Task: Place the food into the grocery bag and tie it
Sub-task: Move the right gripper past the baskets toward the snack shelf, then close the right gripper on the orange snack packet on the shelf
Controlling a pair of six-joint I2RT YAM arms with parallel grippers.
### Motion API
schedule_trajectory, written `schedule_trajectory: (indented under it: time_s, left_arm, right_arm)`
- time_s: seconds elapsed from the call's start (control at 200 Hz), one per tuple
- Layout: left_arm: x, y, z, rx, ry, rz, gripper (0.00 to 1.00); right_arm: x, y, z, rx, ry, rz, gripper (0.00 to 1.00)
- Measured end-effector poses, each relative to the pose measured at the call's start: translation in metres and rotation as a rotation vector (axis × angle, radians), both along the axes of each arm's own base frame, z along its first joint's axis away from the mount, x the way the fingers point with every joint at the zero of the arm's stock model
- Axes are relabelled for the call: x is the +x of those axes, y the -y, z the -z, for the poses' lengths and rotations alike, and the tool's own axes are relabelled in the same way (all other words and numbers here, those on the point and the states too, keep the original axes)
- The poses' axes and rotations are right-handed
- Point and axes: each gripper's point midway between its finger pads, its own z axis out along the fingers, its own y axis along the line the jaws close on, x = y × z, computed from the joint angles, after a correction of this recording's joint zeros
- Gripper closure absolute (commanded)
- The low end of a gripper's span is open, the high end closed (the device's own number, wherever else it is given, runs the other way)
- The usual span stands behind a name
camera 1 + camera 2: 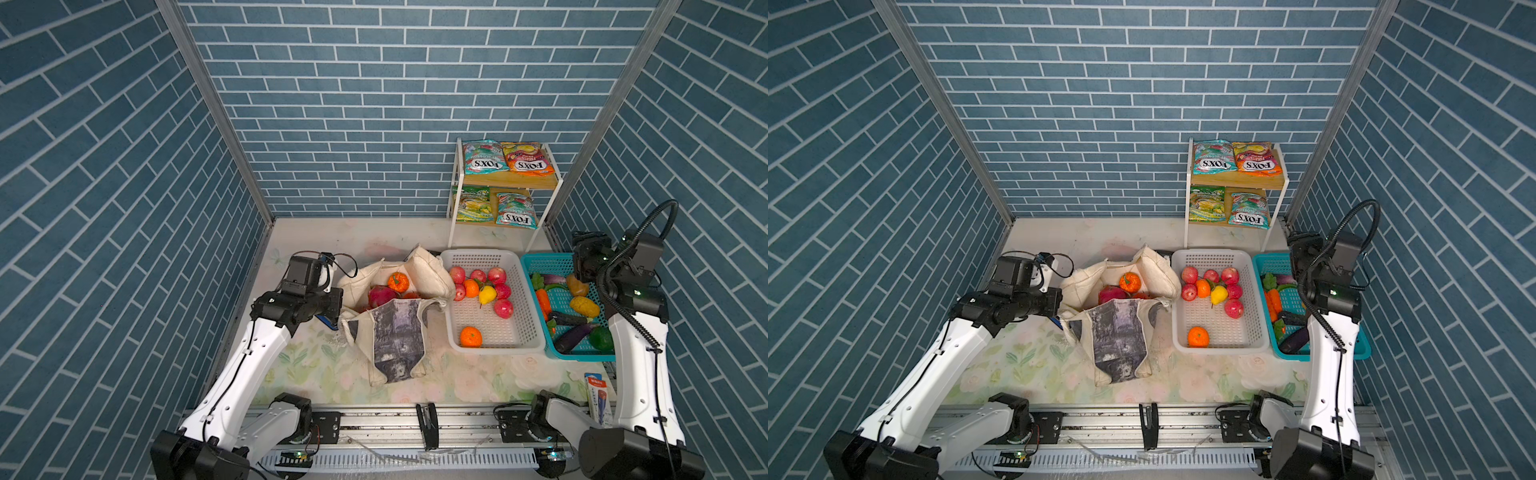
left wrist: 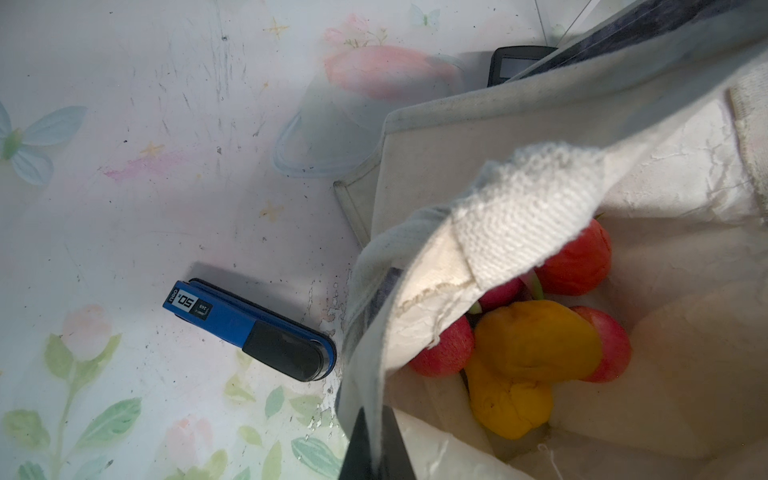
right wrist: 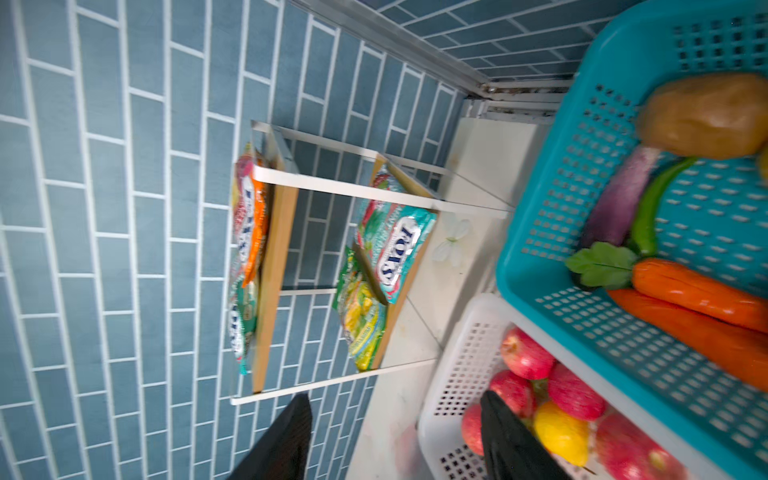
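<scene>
The cream grocery bag (image 1: pixel 397 336) (image 1: pixel 1117 336) lies open in the middle of the table, and a pink dragon fruit (image 1: pixel 382 296) and an orange piece (image 1: pixel 398 281) show inside it. My left gripper (image 2: pixel 376 451) is shut on the bag's left rim, next to red apples (image 2: pixel 577 262) and a yellow piece (image 2: pixel 532 345) in the bag. More food lies in the white basket (image 1: pixel 451 257) and the teal basket (image 1: pixel 536 262). FOX'S packets (image 1: pixel 486 157) sit on the shelf. My right gripper (image 3: pixel 395 436) (image 1: pixel 586 257) hangs open and empty over the teal basket's far end.
A blue stapler (image 2: pixel 249 328) lies on the table right beside the bag's left side. A black calculator (image 2: pixel 515 62) peeks out behind the bag. The white-framed shelf (image 1: pixel 455 183) stands at the back right. A pen package (image 1: pixel 598 395) lies at the front right.
</scene>
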Motion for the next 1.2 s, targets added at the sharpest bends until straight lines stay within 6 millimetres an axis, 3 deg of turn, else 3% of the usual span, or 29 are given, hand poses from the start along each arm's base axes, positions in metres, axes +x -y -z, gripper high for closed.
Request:
schedule_trajectory:
  time_s: [0.25,0.425,0.56,0.81,1.2]
  left_arm:
    - [0.0,0.0,-0.001,-0.002,0.003,0.001,0.95]
    - [-0.001,0.0,-0.002,-0.004,0.008,0.002,0.95]
    - [-0.001,0.001,-0.003,-0.006,0.008,0.003,0.95]
    - [-0.001,0.001,-0.003,-0.006,0.008,0.003,0.95]
    - [-0.001,0.001,-0.003,-0.006,0.008,0.003,0.95]
  right_arm:
    - [0.064,-0.048,-0.052,0.082,0.132,-0.118,0.39]
    - [0.109,-0.061,-0.072,0.125,0.177,-0.133,0.42]
    - [0.143,-0.059,-0.07,0.171,0.178,-0.112,0.43]
    - [0.195,-0.065,-0.049,0.229,0.14,-0.101,0.44]
    - [0.213,-0.064,-0.033,0.275,0.124,-0.065,0.46]
